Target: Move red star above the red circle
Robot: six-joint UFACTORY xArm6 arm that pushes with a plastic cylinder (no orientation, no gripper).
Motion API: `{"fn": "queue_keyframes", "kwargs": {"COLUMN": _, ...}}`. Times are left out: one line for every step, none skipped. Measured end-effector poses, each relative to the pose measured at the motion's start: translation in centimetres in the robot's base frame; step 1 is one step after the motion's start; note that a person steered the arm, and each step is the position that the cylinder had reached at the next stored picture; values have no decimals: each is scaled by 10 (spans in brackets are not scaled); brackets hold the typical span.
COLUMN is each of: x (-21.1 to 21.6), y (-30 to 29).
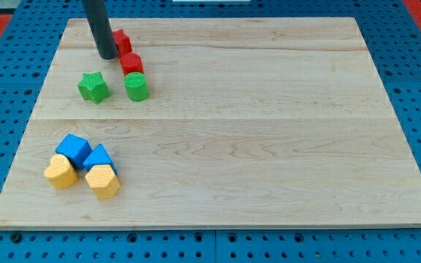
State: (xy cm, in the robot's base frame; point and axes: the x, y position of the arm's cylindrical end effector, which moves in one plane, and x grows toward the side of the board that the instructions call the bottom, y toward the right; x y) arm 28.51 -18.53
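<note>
A red star [122, 42] lies near the board's top left, partly hidden by my rod. A red circle [131, 64] sits just below and slightly right of it, almost touching. My tip [108, 55] rests on the board at the star's lower left, just left of the red circle. The rod rises toward the view's top.
A green star [93, 87] and a green circle [136, 86] lie below the red blocks. At the lower left sit a blue cube [73, 149], a blue block [99, 158] and two yellow blocks [61, 172] [103, 181]. The wooden board [269, 124] lies on blue pegboard.
</note>
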Motion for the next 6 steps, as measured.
{"fn": "queue_keyframes", "kwargs": {"x": -2, "y": -27}}
{"fn": "queue_keyframes", "kwargs": {"x": -28, "y": -24}}
{"fn": "queue_keyframes", "kwargs": {"x": -32, "y": 11}}
{"fn": "queue_keyframes", "kwargs": {"x": -32, "y": 12}}
{"fn": "queue_keyframes", "kwargs": {"x": -32, "y": -2}}
{"fn": "queue_keyframes", "kwargs": {"x": -31, "y": -21}}
